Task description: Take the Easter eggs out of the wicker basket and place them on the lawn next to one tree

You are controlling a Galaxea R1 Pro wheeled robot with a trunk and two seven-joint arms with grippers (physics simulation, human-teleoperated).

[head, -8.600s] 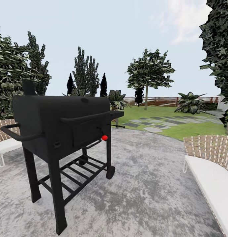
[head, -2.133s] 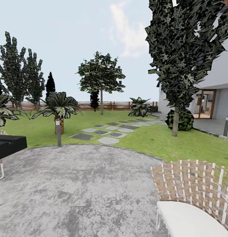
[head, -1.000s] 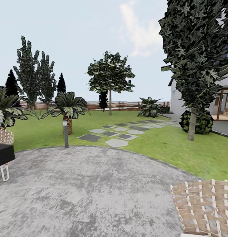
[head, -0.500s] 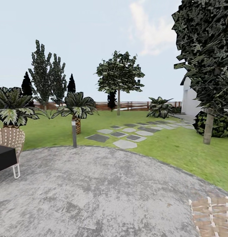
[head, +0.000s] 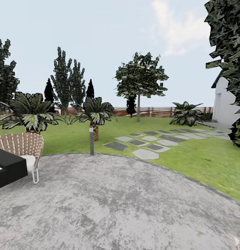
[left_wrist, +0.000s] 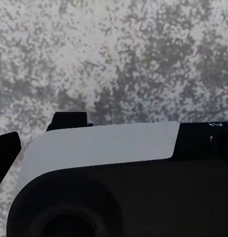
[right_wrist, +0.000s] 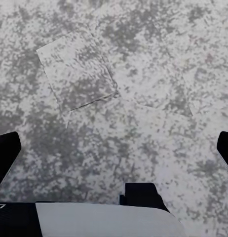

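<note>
Both our hands hang over the speckled grey patio (head: 120,208); the right hand (right_wrist: 114,148) shows dark fingertips spread wide with nothing between them, while the left hand's state we cannot tell. Beyond the paving lie the lawn (head: 199,163), stepping stones (head: 146,153) and a slim-trunked tree (head: 138,78). No basket is in sight, so we judge we are searching; next, drive onto the grass.

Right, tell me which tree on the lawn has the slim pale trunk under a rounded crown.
The tree standing mid-lawn before the fence. The short palm has a scaly trunk; the conifers are narrow.
</note>
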